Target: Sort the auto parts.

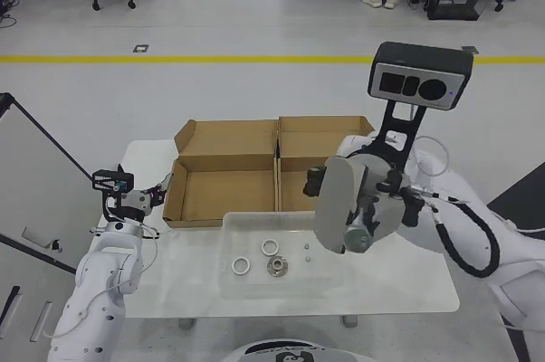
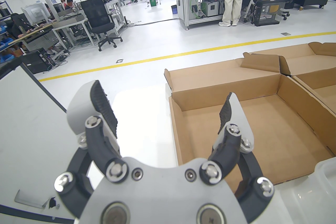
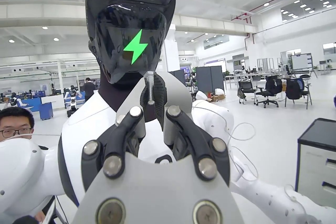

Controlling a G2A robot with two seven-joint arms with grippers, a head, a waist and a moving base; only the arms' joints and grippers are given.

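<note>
Left gripper (image 2: 165, 100): wide open, beside a cardboard box (image 2: 262, 120).
Right gripper (image 3: 153, 86): clamped on a bolt (image 3: 150, 89).
Tray (image 1: 245, 218): on the desk (image 1: 417, 290), two rings (image 1: 270, 245) inside.

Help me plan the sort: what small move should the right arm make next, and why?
Probably turn the right gripper down toward the cardboard boxes. It is shut on a bolt but points upward, away from the table, raised over the tray.
</note>
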